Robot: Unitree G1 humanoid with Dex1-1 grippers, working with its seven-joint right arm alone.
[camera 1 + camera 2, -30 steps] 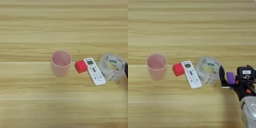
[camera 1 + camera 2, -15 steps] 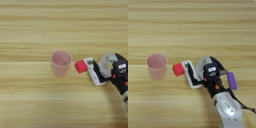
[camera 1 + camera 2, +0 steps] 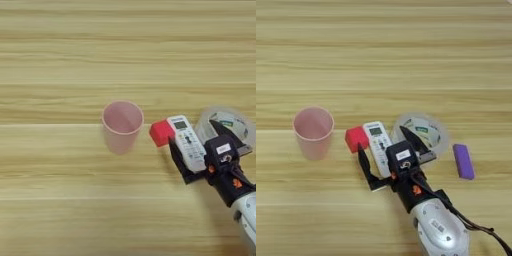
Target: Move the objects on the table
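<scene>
Nearest: right gripper (image 3: pixel 387 154) open, fingers straddling the white remote (image 3: pixel 378 145), not clamped yet afaict. Nothing looks moved so far. Remote lies flat between red cube (image 3: pixel 356 138) and tape roll (image 3: pixel 421 132); long axis near-to-far, screen end away, tilted slightly left. Pink cup (image 3: pixel 313 131) stands left.

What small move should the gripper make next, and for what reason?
Probably lower a little and close on the white remote. The right gripper is open with one black finger on each side of the remote: one just below the red cube, the other over the tape roll. The remote lies between them, not yet gripped.
</scene>
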